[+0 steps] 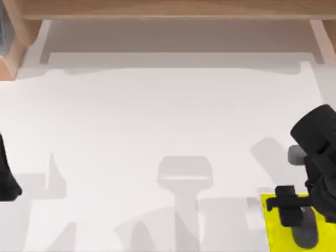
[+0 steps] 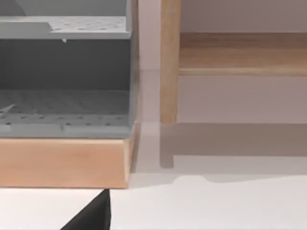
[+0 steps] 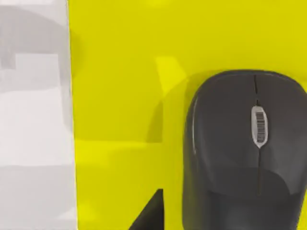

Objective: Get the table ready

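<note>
Table (image 1: 157, 126): white flat top with a wooden frame along the far edge, spreading open across the centre | Right gripper (image 1: 287, 206): hanging over the yellow mat (image 1: 273, 231) at the table's near right corner, beside the dark grey smooth mouse (image 3: 240, 153) lying on it; finger opening cannot be told | Left arm (image 1: 6, 178): sitting at the left edge.

Right arm (image 1: 317, 152): matte black throughout; a bulky rounded housing is seen at the right edge of the top view, with a short grey cylindrical stub on its left side.
Right pincer (image 1: 287, 206): black and blocky, made of small angular parts, seen at the lower right of the top view.
Left arm (image 1: 6, 176): a dark black tapering mass is seen at the left edge of the top view; no markings can be made out.
Cables, screws: none can be told apart.
</note>
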Robot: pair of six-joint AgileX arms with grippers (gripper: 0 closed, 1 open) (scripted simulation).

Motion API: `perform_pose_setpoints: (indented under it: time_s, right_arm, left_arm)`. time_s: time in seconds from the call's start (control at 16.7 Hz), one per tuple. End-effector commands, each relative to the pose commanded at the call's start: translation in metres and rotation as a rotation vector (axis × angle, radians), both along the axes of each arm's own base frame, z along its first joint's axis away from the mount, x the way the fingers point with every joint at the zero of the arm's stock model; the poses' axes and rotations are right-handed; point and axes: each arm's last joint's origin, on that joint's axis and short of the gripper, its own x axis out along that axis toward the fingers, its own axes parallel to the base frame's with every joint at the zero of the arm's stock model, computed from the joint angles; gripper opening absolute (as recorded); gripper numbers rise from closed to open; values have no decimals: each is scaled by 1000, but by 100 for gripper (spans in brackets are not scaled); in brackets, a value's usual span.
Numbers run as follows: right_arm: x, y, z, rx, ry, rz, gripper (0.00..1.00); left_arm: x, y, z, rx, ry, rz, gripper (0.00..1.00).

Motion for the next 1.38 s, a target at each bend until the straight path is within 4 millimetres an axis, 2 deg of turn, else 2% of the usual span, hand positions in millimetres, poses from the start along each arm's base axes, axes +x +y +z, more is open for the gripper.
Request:
perform_pose_setpoints:
  time_s: [0.06,0.12,0.78,1.08,1.38]
  right_arm:
    - [0,0,0,0,0,0,98]
    - [0,0,0,0,0,0,100]
    - [1,-1,1,10,-21,9,100]
    - [9,-12,-4,72,-209,89,100]
    - [24,-39,-17,83,-558,206,100]
  left_arm:
    - [0,0,0,0,0,0,100]
    - [0,0,0,0,0,0,100]
    - [0,0,0,0,0,0,100]
    - [0,0,0,0,0,0,100]
    - [0,0,0,0,0,0,100]
